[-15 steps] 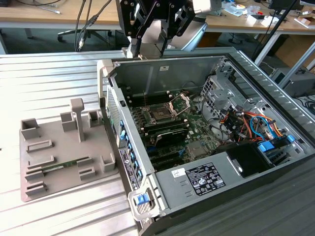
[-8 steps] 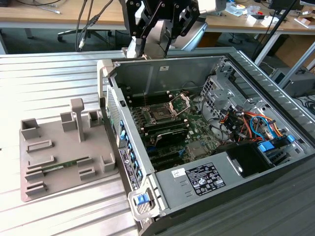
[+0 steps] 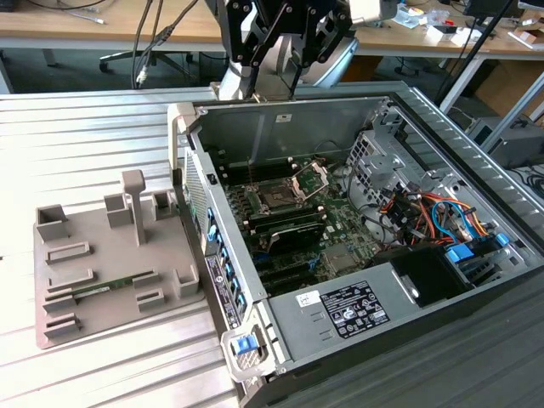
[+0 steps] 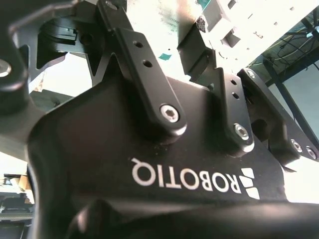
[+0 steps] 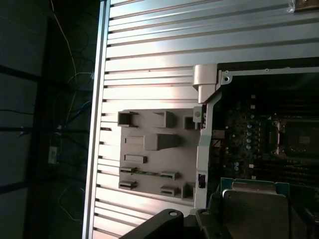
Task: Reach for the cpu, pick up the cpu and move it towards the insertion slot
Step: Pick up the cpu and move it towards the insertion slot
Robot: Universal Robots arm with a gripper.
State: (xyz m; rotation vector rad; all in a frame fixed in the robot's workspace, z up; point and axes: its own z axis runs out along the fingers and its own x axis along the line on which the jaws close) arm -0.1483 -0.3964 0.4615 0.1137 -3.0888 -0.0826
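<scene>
Black end effector (image 3: pixel 293 51) hung at the exterior view's top centre, above the open computer case (image 3: pixel 280 119). The insertion slot (image 3: pixel 279 197) lay lower, mid-frame, its silver frame (image 3: pixel 310 178) raised. The second wrist view showed black linkage bars (image 4: pixel 149 74). In the first wrist view it seemingly clenched the pale cpu (image 5: pixel 254 206), with the slot beyond.

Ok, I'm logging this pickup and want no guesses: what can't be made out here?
Gripper: cut off by the exterior view's top edge.
Chip: dim and cut by the first wrist view's edge; whether it is gripped is unclear.
Socket: its contacts are too small to see in the exterior view.
</scene>
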